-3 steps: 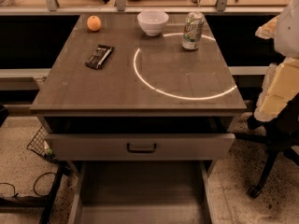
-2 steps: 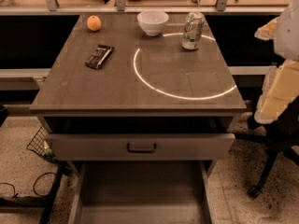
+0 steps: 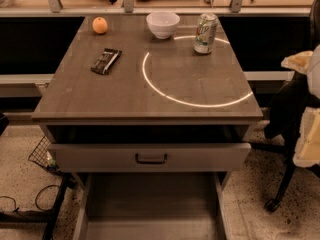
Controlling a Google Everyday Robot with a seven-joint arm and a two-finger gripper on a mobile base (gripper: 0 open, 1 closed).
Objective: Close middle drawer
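Note:
The middle drawer (image 3: 150, 204) is pulled far out at the bottom of the camera view. Its bare flat floor and thin side walls show, and its front is cut off by the lower edge. Above it the top drawer (image 3: 90, 156), with a dark curved handle (image 3: 151, 158), stands slightly open under the tabletop. The lowest drawer is hidden. My gripper is partly in view. Its pale open fingers (image 3: 309, 134) show at the right edge, level with the cabinet's right side.
On the grey-brown tabletop (image 3: 100, 99) are an orange (image 3: 100, 25), a white bowl (image 3: 162, 24), a green can (image 3: 205, 33) and a dark snack bar (image 3: 105, 61). A black chair base (image 3: 280, 184) stands at the right. A wire basket (image 3: 42, 154) and cables (image 3: 30, 204) lie at the left.

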